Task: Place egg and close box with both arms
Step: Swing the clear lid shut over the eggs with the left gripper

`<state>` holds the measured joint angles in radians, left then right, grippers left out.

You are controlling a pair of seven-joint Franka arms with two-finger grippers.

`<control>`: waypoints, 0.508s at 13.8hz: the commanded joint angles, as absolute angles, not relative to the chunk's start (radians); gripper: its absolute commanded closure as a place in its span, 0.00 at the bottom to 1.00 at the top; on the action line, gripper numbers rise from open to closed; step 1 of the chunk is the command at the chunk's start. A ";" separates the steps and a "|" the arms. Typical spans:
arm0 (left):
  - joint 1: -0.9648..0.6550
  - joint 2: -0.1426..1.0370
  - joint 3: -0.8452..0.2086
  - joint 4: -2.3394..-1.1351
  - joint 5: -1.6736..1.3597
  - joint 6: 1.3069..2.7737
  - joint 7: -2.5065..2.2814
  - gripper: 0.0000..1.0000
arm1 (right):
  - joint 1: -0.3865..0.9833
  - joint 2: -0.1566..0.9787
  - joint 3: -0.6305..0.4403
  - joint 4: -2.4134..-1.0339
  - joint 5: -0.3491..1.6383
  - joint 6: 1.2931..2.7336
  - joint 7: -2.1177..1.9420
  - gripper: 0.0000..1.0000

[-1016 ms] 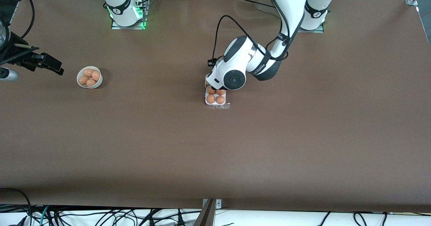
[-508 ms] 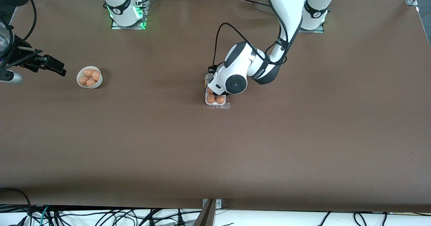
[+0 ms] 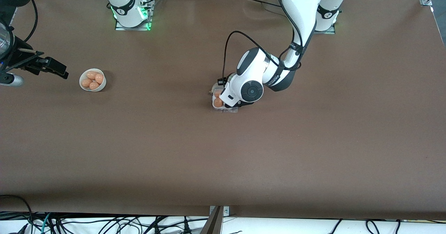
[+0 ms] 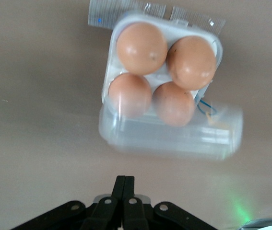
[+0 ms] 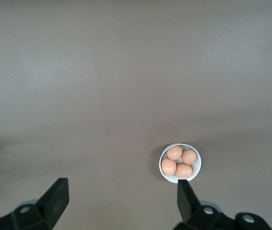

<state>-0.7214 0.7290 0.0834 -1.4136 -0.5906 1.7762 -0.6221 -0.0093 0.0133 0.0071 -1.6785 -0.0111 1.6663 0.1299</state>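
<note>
The box [image 3: 218, 105] sits mid-table, a clear carton with a whitish tray [image 4: 112, 72]. Every cell holds an orange-brown egg [image 4: 141, 47]. Its clear hinged lid [image 4: 174, 136] is part-raised and leans over the eggs on the robots' side of the tray. My left gripper [image 4: 124, 178] is shut and empty, just outside the lid's hinge side. In the front view the left wrist [image 3: 245, 89] covers most of the box and hides the fingers. My right gripper [image 3: 52, 67] is open and empty, waiting at the right arm's end of the table [image 5: 121, 191].
A round white bowl [image 3: 92, 80] with several more eggs stands beside the right gripper; it also shows in the right wrist view [image 5: 180, 163]. A clear flap [image 3: 225, 110] sticks out from the box on the side nearer the front camera.
The left arm's hand has moved toward the front camera over the box, covering more of the eggs. The lid has tipped up. The right gripper has barely moved.
</note>
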 commanded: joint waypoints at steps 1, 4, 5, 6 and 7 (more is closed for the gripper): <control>-0.703 0.746 0.084 -1.373 -0.595 1.813 -0.623 0.96 | -0.012 0.003 0.003 -1.687 0.003 1.669 0.110 0.00; -0.666 0.732 0.094 -1.367 -0.594 1.818 -0.626 0.95 | -0.012 0.003 0.005 -1.689 0.003 1.669 0.110 0.00; -0.652 0.724 0.112 -1.364 -0.591 1.807 -0.626 0.89 | -0.012 0.003 0.003 -1.689 0.003 1.669 0.110 0.00; -0.644 0.723 0.153 -1.332 -0.559 1.804 -0.624 0.81 | -0.012 0.003 0.003 -1.689 0.003 1.669 0.110 0.00; -0.641 0.716 0.194 -1.277 -0.493 1.795 -0.624 0.78 | -0.012 0.003 0.003 -1.687 0.003 1.669 0.110 0.00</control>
